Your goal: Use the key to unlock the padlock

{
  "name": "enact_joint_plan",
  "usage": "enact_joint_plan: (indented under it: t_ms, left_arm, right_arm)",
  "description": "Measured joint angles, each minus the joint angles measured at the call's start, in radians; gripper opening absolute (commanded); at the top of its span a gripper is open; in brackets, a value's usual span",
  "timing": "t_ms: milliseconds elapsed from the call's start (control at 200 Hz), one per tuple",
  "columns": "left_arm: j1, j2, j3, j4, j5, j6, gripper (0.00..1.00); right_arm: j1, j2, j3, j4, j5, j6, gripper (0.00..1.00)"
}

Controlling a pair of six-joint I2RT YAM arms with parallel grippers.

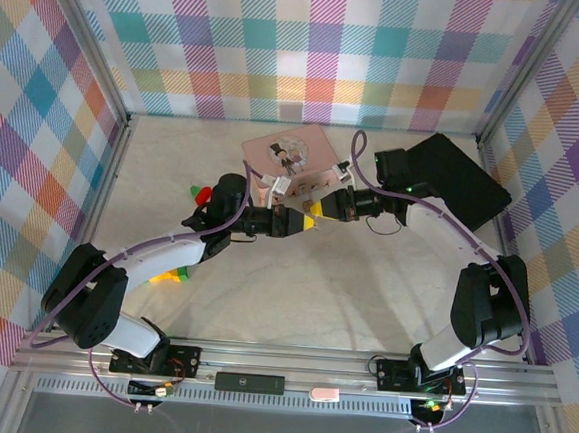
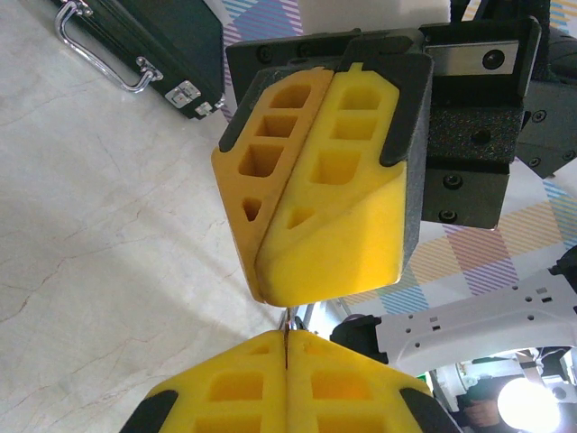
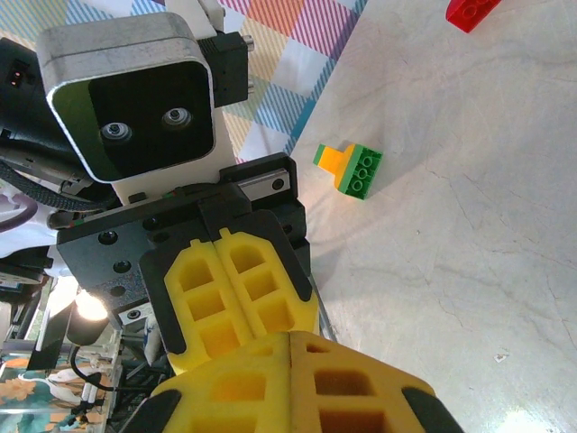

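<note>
The table (image 1: 345, 281) is a pale, cream, marble-veined surface, walled on three sides by checked cloth. From its centre in the top view, a flat pink box (image 1: 289, 154) lies at twelve o'clock, near the back wall. A black case (image 1: 453, 179) lies at two o'clock, angled toward the right corner; the left wrist view shows its silver handle (image 2: 104, 50) and clasps. Toy bricks sit on the left side: a red brick (image 3: 469, 13) at about ten o'clock and a green-and-orange brick (image 3: 352, 169) at about eight o'clock, apart from each other.
</note>
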Motion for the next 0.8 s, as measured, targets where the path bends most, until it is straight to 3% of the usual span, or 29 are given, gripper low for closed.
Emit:
enact_joint_plan:
  t_ms: [55, 145, 220, 355, 515, 800]
  left_arm:
    - [0.000, 0.000, 0.000, 0.000, -0.006, 0.000, 0.00]
    - [-0.001, 0.000, 0.000, 0.007, -0.015, -0.009, 0.00]
    - [-0.005, 0.000, -0.007, 0.030, -0.036, -0.027, 0.00]
    - [-0.009, -0.004, -0.072, 0.139, -0.128, -0.093, 0.00]
    - [-0.020, -0.003, -0.178, 0.283, -0.276, -0.185, 0.00]
    - [-0.047, -0.002, -0.191, 0.442, -0.380, -0.259, 0.00]
  right_arm:
    - [0.000, -0.001, 0.000, 0.005, 0.007, 0.010, 0.11]
    - [0.000, -0.007, 0.000, 0.039, 0.023, 0.051, 0.63]
    - [0.000, -0.031, -0.002, 0.079, 0.060, 0.091, 0.73]
    - [0.000, -0.162, -0.083, 0.207, 0.167, 0.187, 0.73]
    - [0.005, -0.328, -0.261, 0.388, 0.269, 0.301, 0.65]
    - [0.067, -0.310, -0.459, 0.648, 0.367, 0.442, 0.45]
